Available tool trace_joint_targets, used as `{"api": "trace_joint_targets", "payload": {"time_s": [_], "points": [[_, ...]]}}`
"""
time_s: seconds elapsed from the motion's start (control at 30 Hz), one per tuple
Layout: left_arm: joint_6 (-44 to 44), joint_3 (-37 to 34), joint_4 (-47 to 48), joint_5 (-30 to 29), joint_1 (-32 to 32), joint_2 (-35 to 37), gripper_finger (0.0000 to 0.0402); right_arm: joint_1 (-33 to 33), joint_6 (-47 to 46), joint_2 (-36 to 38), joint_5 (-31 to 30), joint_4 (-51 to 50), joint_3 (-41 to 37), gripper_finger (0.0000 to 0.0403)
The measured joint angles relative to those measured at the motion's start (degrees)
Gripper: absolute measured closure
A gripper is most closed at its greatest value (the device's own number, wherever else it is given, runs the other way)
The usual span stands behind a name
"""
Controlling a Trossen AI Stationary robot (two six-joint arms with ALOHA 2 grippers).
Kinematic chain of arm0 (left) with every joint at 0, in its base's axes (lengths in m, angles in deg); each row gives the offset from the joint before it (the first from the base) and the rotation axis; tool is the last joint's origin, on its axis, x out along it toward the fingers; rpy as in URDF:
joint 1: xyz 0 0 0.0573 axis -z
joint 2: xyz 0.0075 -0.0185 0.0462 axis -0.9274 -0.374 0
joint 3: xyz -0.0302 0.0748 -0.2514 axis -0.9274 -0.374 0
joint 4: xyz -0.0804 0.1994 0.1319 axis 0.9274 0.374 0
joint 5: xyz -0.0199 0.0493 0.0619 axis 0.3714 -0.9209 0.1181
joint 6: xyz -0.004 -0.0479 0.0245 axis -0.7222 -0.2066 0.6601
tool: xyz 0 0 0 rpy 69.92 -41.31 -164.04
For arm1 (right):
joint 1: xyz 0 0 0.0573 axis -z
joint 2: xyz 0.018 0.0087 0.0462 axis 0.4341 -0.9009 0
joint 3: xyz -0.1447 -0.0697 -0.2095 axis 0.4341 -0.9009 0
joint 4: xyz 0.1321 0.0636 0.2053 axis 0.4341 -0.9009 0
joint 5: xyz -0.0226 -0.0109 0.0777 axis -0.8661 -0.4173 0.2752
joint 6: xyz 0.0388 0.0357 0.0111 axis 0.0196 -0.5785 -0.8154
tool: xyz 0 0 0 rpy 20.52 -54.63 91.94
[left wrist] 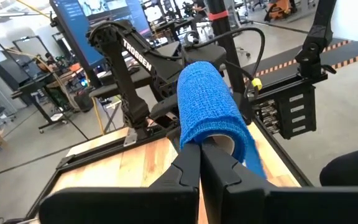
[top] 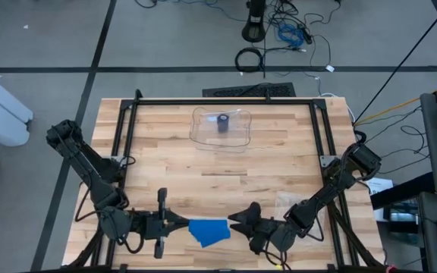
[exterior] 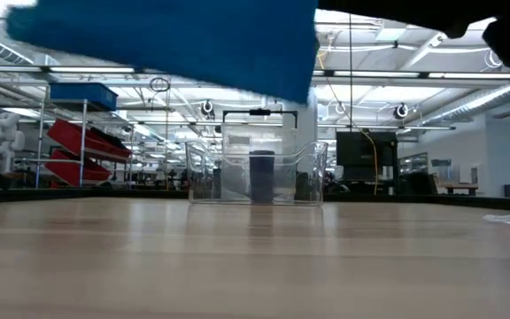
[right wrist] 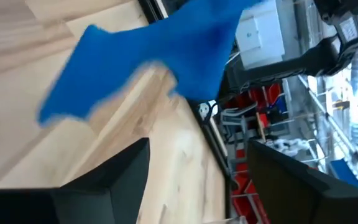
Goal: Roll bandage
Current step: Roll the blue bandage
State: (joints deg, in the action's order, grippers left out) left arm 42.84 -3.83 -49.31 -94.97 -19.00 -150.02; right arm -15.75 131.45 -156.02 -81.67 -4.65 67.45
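Observation:
A blue bandage [top: 207, 231], partly wound into a roll [left wrist: 207, 102] around a pale core, is held above the table's near edge. My left gripper [top: 184, 224] is shut on it. A loose tail [right wrist: 154, 56] spreads from the roll toward my right gripper [top: 234, 220]. That gripper stands just right of the bandage, its fingers [right wrist: 110, 180] partly open with nothing between them. In the low view the bandage [exterior: 166, 35] hangs clear of the wood. My left gripper [left wrist: 199, 155] pinches the near end of the roll, beside the pale core [left wrist: 219, 142], between its two fingertips. The fingers come in level from the table's left. The roll stands out beyond the fingertips, lifted clear of the table, its tail [left wrist: 253, 155] hanging slack.
A clear plastic container [top: 221, 125] holding a dark roll [exterior: 261, 175] stands at the far middle of the table. A clear wrapper [top: 288, 202] lies near the right arm. A black frame [top: 127, 144] runs along the table's sides. Bare wood lies between container and grippers.

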Motion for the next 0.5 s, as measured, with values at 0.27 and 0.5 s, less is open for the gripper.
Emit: {"api": "trace_joint_targets", "payload": {"time_s": [0.27, 0.5], "points": [[-0.87, 0.0, 0.06, 0.0, -0.04, -0.02, 0.0402, -1.86, 7.54, 0.0, 0.63, 4.6, 0.0, 0.0193], [-1.43, 0.0, -0.01, 0.01, -0.6, -0.02, 0.0402, -2.05, 8.48, -2.33, 5.04, 6.45, 1.51, 0.0222]]}}
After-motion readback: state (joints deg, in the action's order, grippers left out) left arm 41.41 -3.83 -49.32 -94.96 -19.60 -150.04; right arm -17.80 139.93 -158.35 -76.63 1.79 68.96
